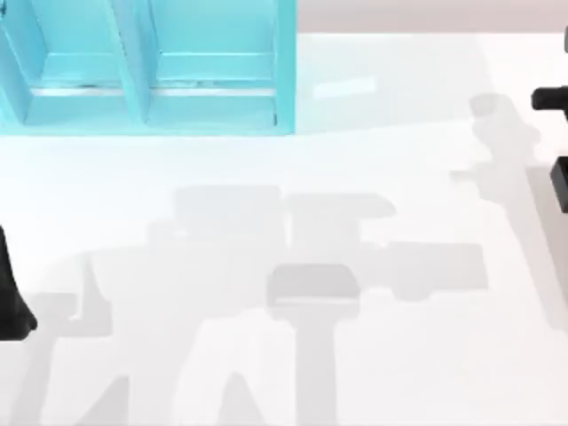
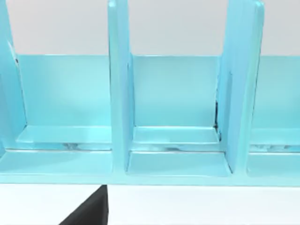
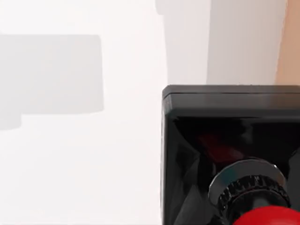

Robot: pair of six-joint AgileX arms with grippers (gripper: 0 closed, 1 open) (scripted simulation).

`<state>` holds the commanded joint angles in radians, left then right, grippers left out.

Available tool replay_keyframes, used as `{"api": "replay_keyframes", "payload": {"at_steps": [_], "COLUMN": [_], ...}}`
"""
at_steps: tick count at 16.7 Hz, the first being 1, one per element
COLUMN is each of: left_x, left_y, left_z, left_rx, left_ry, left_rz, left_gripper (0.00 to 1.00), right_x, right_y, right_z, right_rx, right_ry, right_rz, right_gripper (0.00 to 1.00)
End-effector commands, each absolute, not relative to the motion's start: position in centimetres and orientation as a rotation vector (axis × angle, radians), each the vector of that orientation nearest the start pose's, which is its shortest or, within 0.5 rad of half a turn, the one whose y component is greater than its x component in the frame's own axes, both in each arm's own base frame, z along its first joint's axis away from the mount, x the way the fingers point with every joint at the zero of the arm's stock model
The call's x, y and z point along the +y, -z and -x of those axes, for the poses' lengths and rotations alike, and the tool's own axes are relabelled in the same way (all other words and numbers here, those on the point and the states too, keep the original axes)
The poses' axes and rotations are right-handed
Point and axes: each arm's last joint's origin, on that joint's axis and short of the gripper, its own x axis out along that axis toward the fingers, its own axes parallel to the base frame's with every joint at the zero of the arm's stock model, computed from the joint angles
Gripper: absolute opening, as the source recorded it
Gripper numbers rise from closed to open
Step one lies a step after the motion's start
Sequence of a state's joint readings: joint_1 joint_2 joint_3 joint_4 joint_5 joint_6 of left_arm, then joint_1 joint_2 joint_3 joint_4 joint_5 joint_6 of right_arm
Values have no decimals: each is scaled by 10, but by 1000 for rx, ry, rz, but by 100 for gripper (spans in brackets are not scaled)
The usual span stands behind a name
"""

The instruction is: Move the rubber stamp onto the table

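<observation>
The rubber stamp [image 3: 225, 140] is close up in the right wrist view: a black square block with a metal collar and a glossy red knob [image 3: 267, 218] at the picture's edge. White table [image 3: 79, 164] lies behind it. It is held in my right gripper. My right arm [image 1: 552, 99] shows as black parts at the top view's right edge. My left arm [image 1: 13, 297] is a black shape at the left edge, and a black part of it [image 2: 89, 213] shows in the left wrist view.
A turquoise-blue shelf unit [image 1: 142, 80] with upright dividers stands at the table's back left; its compartments [image 2: 176, 136] face the left wrist camera. The white table [image 1: 293, 355] carries only grey shadows of the arms across its middle.
</observation>
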<state>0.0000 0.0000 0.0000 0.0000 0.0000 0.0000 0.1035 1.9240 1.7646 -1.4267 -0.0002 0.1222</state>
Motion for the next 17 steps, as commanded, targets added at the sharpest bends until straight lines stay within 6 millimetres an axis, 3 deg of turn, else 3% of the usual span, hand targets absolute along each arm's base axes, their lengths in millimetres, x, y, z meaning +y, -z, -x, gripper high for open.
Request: {"api": "replay_keyframes", "payload": {"at_steps": [4, 7, 14, 17], "left_x": [-1, -1, -1, -1], "left_y": [-160, -160, -160, -160], "left_z": [-106, -106, -106, -106], "left_rx": [0, 0, 0, 0], "left_ry": [0, 0, 0, 0], "left_rz": [0, 0, 0, 0], "left_gripper": [100, 100, 100, 100], "right_x": [74, 92, 96, 97], "right_y": [-233, -209, -200, -184], "right_z": [-409, -429, -435, -435], "right_rx": [1574, 1568, 1571, 1571], "right_ry": [12, 12, 16, 16], "right_rz": [-10, -12, -17, -15], "right_gripper": [0, 0, 0, 0]}}
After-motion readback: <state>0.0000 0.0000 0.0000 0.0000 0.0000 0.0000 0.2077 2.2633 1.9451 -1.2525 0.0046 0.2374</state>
